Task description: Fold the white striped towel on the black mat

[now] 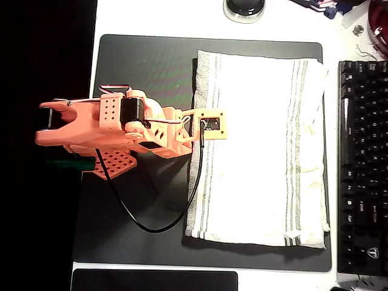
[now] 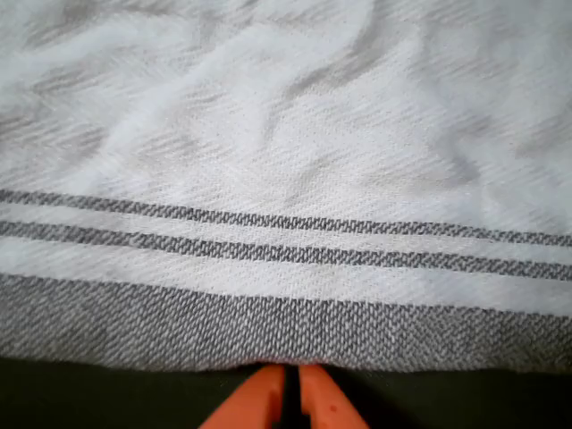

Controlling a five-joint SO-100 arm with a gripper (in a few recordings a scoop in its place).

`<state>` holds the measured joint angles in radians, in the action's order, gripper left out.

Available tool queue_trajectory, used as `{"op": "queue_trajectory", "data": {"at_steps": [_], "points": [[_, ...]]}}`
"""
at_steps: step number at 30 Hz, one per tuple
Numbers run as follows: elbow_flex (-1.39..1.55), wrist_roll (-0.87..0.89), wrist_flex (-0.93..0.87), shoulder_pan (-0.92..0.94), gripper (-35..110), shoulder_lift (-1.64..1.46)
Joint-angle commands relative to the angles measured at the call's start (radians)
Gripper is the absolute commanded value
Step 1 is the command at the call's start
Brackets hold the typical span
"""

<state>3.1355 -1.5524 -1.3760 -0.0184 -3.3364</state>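
Seen from overhead, a large matte black rectangular mat [image 1: 145,60] with rounded corners lay on a white table [image 1: 151,15]. An off-white soft cloth towel [image 1: 257,151] with groups of thin grey stripes covered the right half of the mat, spread flat with light wrinkles. Its striped bands ran top to bottom near its left and right edges, and its left edge showed a grey woven border.

An orange plastic robot arm [image 1: 103,127] reached in from the left of the frame, lying across the mat's left half. Its small square camera housing [image 1: 212,124] sat over the towel's left edge, about midway down. A black cable [image 1: 151,227] looped from the arm down across the mat.

A black keyboard [image 1: 362,163] stood along the right edge of the frame, just beside the mat. A dark flat pad [image 1: 154,280] showed at the bottom edge, and a round black and white object [image 1: 244,8] at the top.

In the wrist view, the towel [image 2: 286,134] took up most of the frame, its grey border and one stripe pair running across. The orange gripper [image 2: 291,398] pointed up from the bottom centre, its two fingertips [image 2: 322,402] pressed nearly together, apparently holding nothing, at the towel's edge over the dark mat [image 2: 89,393].
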Motion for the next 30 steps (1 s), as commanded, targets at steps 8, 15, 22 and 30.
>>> {"op": "queue_trajectory", "data": {"at_steps": [8, 15, 22, 30], "points": [[0.023, -0.012, -0.014, -0.005, 0, -0.025], [0.023, -0.002, -0.014, -0.006, 0, -0.025], [0.02, -0.031, 0.021, 0.009, 0, 0.011], [-0.138, -0.02, 0.058, -0.044, 0, 0.213]]}}
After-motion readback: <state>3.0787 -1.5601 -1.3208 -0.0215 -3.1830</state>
